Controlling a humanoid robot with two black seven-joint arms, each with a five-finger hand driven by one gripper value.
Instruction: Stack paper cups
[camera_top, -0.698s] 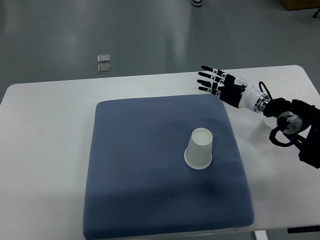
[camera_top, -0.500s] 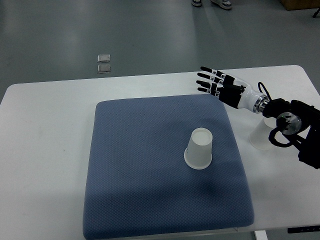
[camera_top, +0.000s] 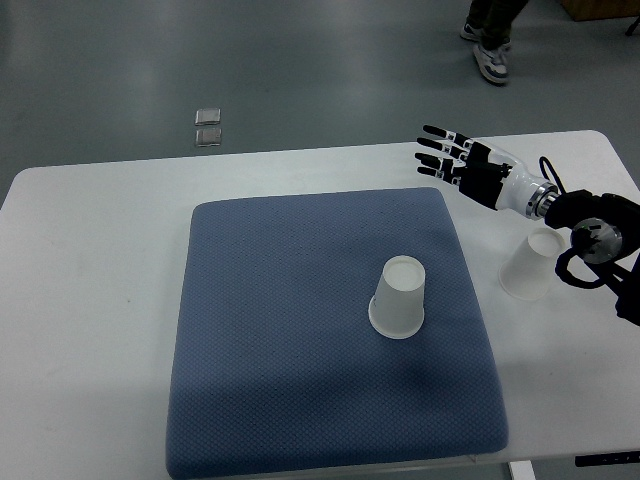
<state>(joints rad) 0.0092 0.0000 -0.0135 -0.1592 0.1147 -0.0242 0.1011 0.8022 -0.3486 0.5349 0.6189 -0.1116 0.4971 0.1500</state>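
Nearest the robot's side, a square blue-grey quilted fabric mat (camera_top: 300, 340) covers most of the middle of the white rectangular table (camera_top: 90, 300). On the mat, a little right of its centre, a white paper cup (camera_top: 398, 297) stands upside down, its wide rim pressed into the cloth and its flat base facing up. Nothing is touching it.

Off the mat's right edge, directly on the bare tabletop, a second white paper cup (camera_top: 530, 265) also sits inverted, leaning slightly. Part of it is overlapped by the black wrist and cabling of the right arm, which enters from the picture's right edge.

Further back, the black-and-white fingered right hand (camera_top: 470, 168) hovers above the table just past the mat's far right corner. Its fingers (camera_top: 440, 148) are stretched out and fanned toward the left, and it holds nothing. It is well apart from the cup on the mat and nearer to the cup on the table.

Beyond the table lies grey polished floor, with two small square silvery plates (camera_top: 208, 127) set into it and a person's shoe (camera_top: 494, 58) at the top edge.
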